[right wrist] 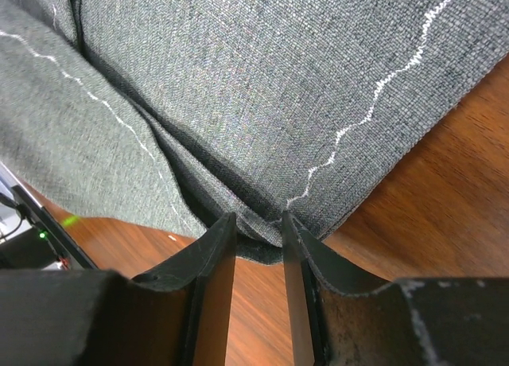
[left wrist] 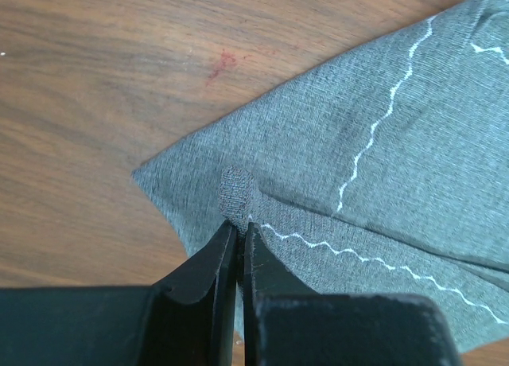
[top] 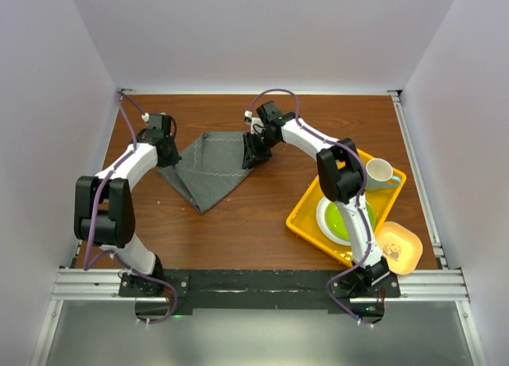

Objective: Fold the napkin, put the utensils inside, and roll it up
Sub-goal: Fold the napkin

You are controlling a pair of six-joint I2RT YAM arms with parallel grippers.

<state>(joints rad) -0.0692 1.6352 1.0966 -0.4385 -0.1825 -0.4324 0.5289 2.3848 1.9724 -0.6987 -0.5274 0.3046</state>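
Napkin [top: 208,169], dark grey, partly folded, uneven in shape, on worktop [top: 238,239], left of yellow tray [top: 305,215]: left hand [left wrist: 240,227] pinched tight on the corner farthest from tray, right hand [right wrist: 258,223], fingers narrowly apart, clamping the bunched tray-side hem.

Overhead view: fixed high behind the near edge of the tabletop [top: 254,231], facing down over all of it. Wrist views: very near, looking past the left tool [left wrist: 240,225] and right tool [right wrist: 258,223] onto the napkin [top: 208,171], which all three views share.
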